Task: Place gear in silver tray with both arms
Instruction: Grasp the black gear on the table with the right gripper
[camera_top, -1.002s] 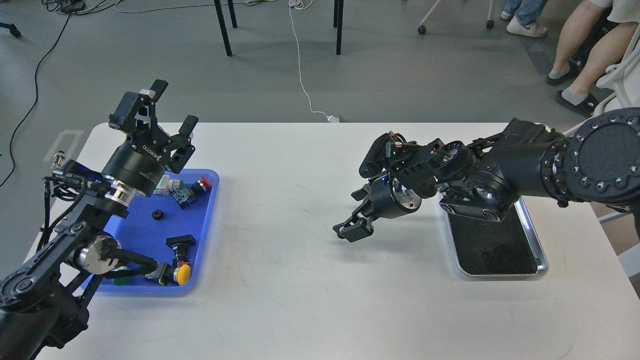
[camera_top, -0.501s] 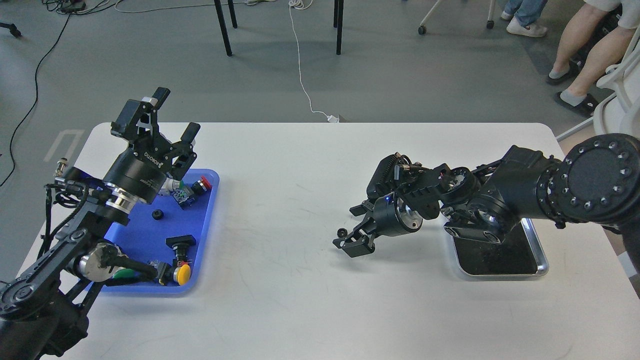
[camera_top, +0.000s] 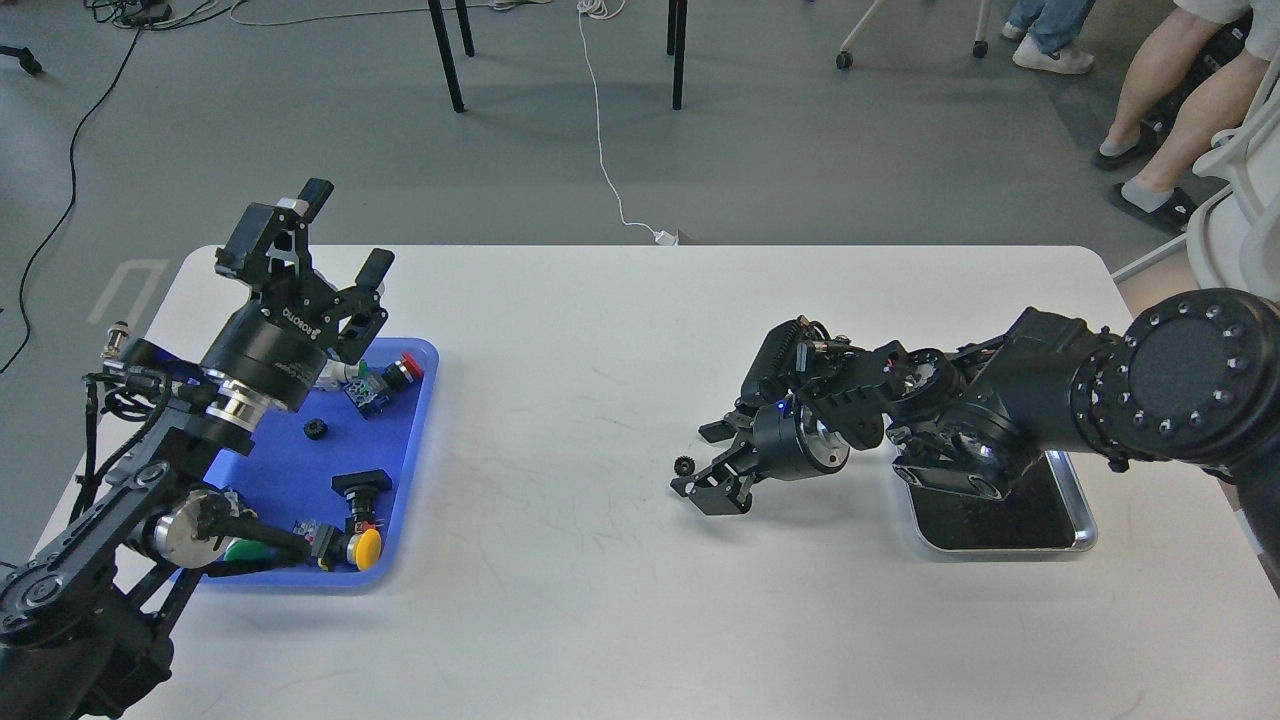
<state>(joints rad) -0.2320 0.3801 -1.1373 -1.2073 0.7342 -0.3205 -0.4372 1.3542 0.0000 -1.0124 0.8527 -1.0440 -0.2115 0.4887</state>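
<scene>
A small black gear (camera_top: 685, 465) sits on the white table (camera_top: 560, 420), touching or just beside the spread right gripper (camera_top: 712, 468), seemingly outside its jaws. The silver tray (camera_top: 1075, 500) lies behind that arm. The left gripper (camera_top: 345, 232) hangs open above the blue tray (camera_top: 400, 480).

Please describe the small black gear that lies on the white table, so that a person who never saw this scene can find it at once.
Start at the white table and find the right gripper, which reaches toward the middle from the silver tray side. The small black gear sits on the bare tabletop just left of its fingers. Unlike the similar gear in the blue tray, it lies in no tray.
</scene>
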